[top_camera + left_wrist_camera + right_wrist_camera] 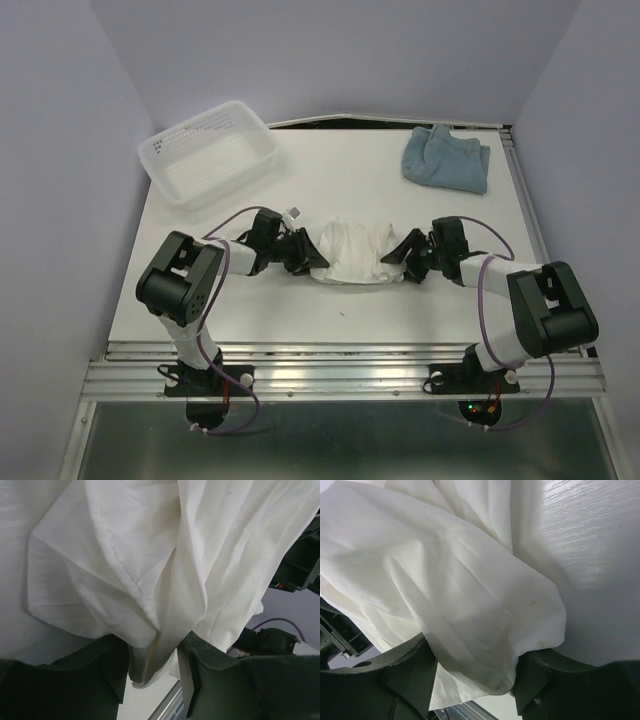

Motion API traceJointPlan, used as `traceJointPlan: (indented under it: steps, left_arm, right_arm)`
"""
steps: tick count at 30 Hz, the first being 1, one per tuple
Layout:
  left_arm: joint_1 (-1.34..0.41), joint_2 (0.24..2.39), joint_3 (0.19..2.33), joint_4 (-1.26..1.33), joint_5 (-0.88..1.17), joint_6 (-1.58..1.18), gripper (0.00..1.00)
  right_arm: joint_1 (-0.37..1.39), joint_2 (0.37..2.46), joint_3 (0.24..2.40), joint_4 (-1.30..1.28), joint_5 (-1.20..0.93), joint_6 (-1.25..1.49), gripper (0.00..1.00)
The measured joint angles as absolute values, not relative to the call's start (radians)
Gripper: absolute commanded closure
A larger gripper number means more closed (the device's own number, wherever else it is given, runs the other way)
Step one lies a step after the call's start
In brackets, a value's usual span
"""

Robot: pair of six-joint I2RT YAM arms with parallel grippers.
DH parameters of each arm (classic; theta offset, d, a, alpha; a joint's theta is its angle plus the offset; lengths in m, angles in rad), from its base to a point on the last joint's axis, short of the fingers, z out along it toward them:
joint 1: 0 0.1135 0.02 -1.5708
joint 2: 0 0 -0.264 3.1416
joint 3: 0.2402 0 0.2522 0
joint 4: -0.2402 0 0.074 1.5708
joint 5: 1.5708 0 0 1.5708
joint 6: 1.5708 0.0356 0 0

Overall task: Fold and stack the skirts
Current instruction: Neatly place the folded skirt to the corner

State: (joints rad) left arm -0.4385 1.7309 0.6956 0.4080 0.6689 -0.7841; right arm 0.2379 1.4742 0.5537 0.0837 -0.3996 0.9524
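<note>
White skirt lies between the two grippers, its long way running from one to the other. The left gripper is closing on one end and the right gripper is closing on the other. The blue skirt sits far beyond the right gripper.

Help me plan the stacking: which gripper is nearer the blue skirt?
Right. The right gripper is closing on the white skirt's right edge, on the blue skirt's side; the left gripper is closing on its left edge, farther off.
</note>
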Motion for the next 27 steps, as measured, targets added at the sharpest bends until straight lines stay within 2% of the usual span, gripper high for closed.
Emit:
traceJointPlan:
  steps: [2,3,4,5,6,9,27]
  left_arm:
    - [-0.439,1.735,0.696,0.409,0.669,-0.782,0.71]
    - [-0.439,1.735,0.697,0.411,0.669,-0.786,0.71]
    - [-0.439,1.735,0.701,0.411,0.669,-0.788,0.84]
    - [-0.439,1.735,0.706,0.411,0.669,-0.787,0.92]
    - [-0.439,1.735,0.714,0.405,0.667,-0.782,0.98]
    - [-0.44,1.738,0.783,0.364,0.646,-0.762,1.0]
    - [-0.494,1.992,1.371,0.214,0.547,-0.652,1.0]
  right_arm:
    - [0.238,1.474,0.55,0.083,-0.391,0.952,0.48]
    - [0.238,1.472,0.546,0.083,-0.385,0.949,0.58]
    - [0.238,1.47,0.544,0.083,-0.383,0.945,0.65]
    - [0.238,1.467,0.543,0.079,-0.379,0.94,0.8]
    - [0.238,1.462,0.543,0.075,-0.373,0.928,0.85]
    - [0.239,1.449,0.551,0.066,-0.357,0.894,0.98]
    - [0.198,1.499,0.893,-0.025,-0.144,0.617,0.99]
